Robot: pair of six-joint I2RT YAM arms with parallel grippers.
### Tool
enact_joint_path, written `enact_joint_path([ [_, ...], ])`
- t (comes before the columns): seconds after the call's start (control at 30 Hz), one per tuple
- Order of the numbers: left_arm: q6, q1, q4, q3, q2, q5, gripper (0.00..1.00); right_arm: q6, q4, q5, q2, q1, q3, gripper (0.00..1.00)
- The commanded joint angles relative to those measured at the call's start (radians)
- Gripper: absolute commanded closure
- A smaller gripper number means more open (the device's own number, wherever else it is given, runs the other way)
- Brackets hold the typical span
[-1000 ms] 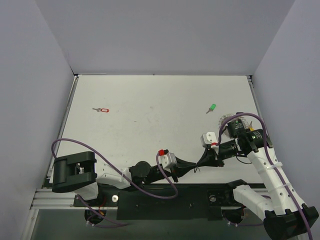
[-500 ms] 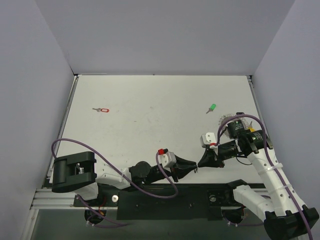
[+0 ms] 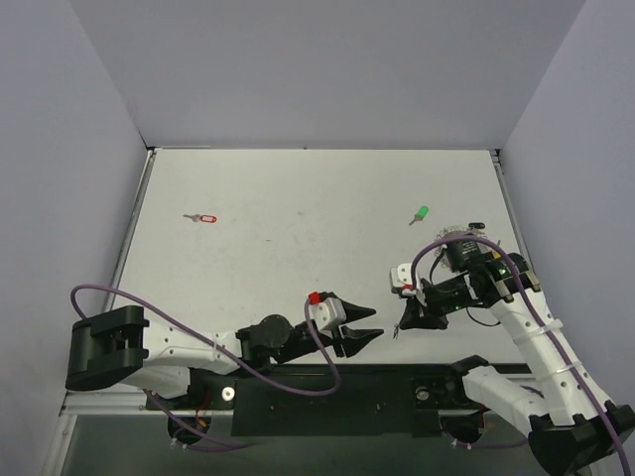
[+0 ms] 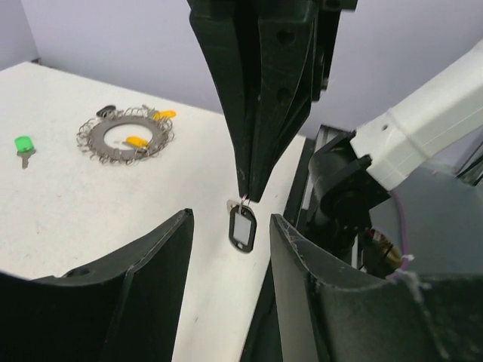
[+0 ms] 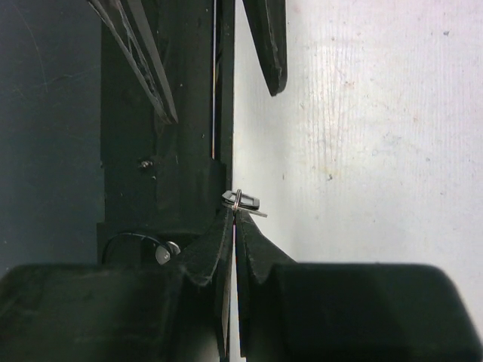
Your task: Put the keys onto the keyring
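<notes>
A dark-headed key [image 4: 241,228] hangs by its small ring from my right gripper [image 4: 247,194], which is shut on it; the same key [image 5: 243,200] sticks out at that gripper's [image 5: 236,215] tip. My left gripper [image 4: 231,217] stands open just short of it, one finger to each side, touching nothing. From above, the left gripper [image 3: 362,337] and right gripper [image 3: 405,319] sit close together near the table's front edge. The keyring [image 4: 126,137], a spiky silver circle carrying yellow-headed keys, lies flat farther back. A green-headed key [image 3: 421,213] and a red-headed key [image 3: 203,217] lie loose on the table.
The keyring [image 3: 451,236] is half hidden behind the right arm and its purple cable [image 3: 437,250]. The table's front edge and the black base rail [image 3: 337,392] run right under both grippers. Grey walls close in the back and sides.
My left gripper has opened, let go of the dark-headed key and pulled back to the left. The right gripper kept its hold and shifted only slightly.
</notes>
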Motion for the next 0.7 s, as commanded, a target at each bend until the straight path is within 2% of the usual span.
enact_joint_path([
  [0.0, 0.099, -0.007, -0.305, 0.129, -0.011, -0.025, 0.45, 0.036, -0.06, 0.109, 0.044, 0.034, 0.064, 1.0],
  [0.13, 0.142, -0.016, -0.359, 0.183, 0.039, -0.047, 0.47, 0.056, -0.085, 0.154, 0.09, 0.048, 0.093, 1.0],
  [0.43, 0.201, -0.024, -0.301, 0.261, 0.156, -0.05, 0.64, 0.064, -0.1, 0.177, 0.127, 0.064, 0.095, 1.0],
  [0.67, 0.204, -0.024, -0.278, 0.28, 0.194, -0.044, 0.66, 0.059, -0.094, 0.168, 0.124, 0.064, 0.084, 1.0],
])
